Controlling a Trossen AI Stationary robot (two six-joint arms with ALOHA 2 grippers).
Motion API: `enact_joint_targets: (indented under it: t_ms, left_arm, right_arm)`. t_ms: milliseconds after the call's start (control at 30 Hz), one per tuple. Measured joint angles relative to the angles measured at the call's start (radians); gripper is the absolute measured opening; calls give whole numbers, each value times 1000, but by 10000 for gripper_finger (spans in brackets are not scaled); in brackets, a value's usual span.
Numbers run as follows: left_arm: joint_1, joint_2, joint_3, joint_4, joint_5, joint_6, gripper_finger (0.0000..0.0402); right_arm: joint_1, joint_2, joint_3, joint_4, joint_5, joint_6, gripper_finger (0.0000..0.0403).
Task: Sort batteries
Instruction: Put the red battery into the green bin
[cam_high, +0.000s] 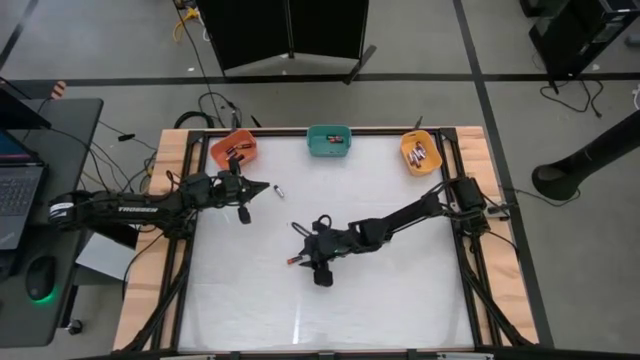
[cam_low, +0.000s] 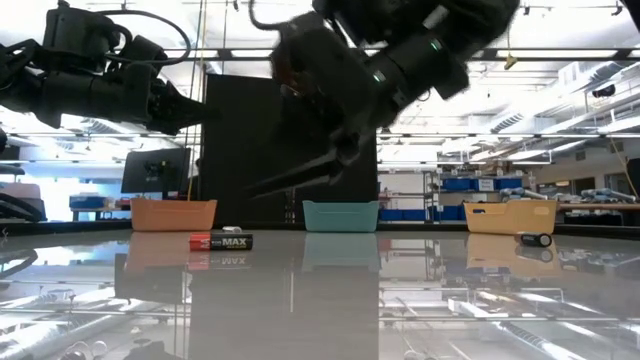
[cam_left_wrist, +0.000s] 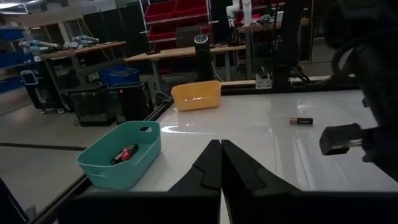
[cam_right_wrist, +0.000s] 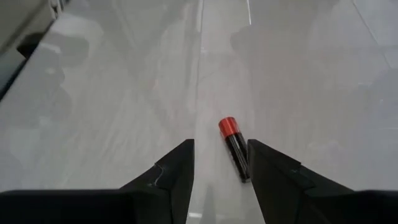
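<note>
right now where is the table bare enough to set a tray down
The widest bare patch is the near half of the table, in front of the right gripper. Another lies between that arm and the right rail, below the yellow bin. It is crowded around the red-and-black battery at the open right fingers, and near the left gripper, by the small battery and orange bin.

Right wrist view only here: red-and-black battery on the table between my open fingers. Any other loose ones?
Observer: One, a small battery on the table just ahead of the left gripper.
Operator: Left holding anything?
Observer: No, it's shut on nothing, hovering near the orange bin.
Operator: Teal bin empty?
Observer: No, the teal bin holds a red-and-dark battery.
</note>
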Motion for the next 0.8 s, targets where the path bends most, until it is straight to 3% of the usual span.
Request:
enact_joint_targets:
  t_ms: [300,800]
  left_arm:
    - [0,0,0,6,0,15,8]
    - [0,0,0,42,0,35,8]
  right_arm:
    - [-5,1,211,-341,-1,-54,158]
    - [-44,1,400,-530,-9,-93,158]
